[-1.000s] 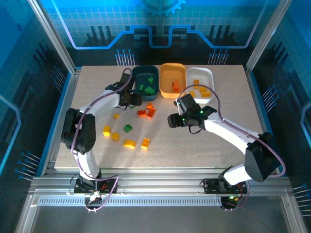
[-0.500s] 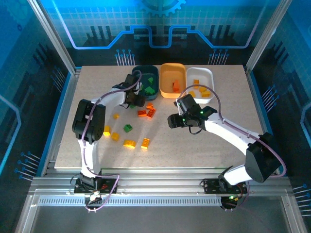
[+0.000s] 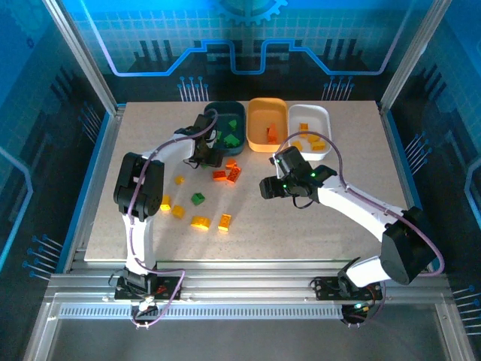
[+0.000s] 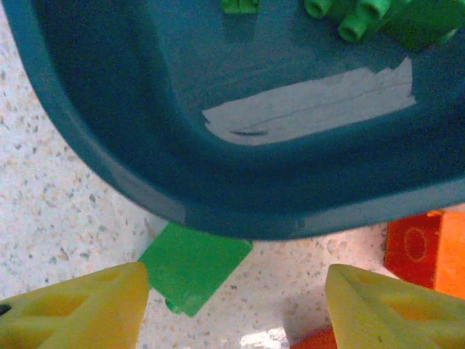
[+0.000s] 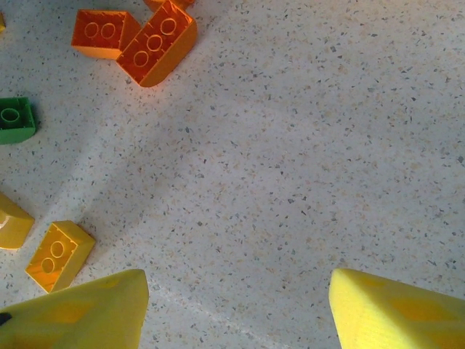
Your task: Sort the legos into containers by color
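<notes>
Beside teal bin (image 4: 109, 123), smooth green lego (image 4: 195, 270), left fingers (image 4: 80, 309) apart, right fingers (image 5: 76, 313) apart

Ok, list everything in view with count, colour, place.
teal bin: one, teal, far row, left
orange bin: one, orange, middle
white bin: one, white, right
green bricks: several, in teal bin
red-orange brick: one, in orange bin
yellow-orange bricks: about four, in white bin
loose yellow-orange bricks: five, table left
loose red-orange bricks: about three, before teal bin
loose green bricks: two, mid-table and by teal bin
table: one, beige
left gripper: open, over one green brick
right gripper: open, over bare table
</notes>
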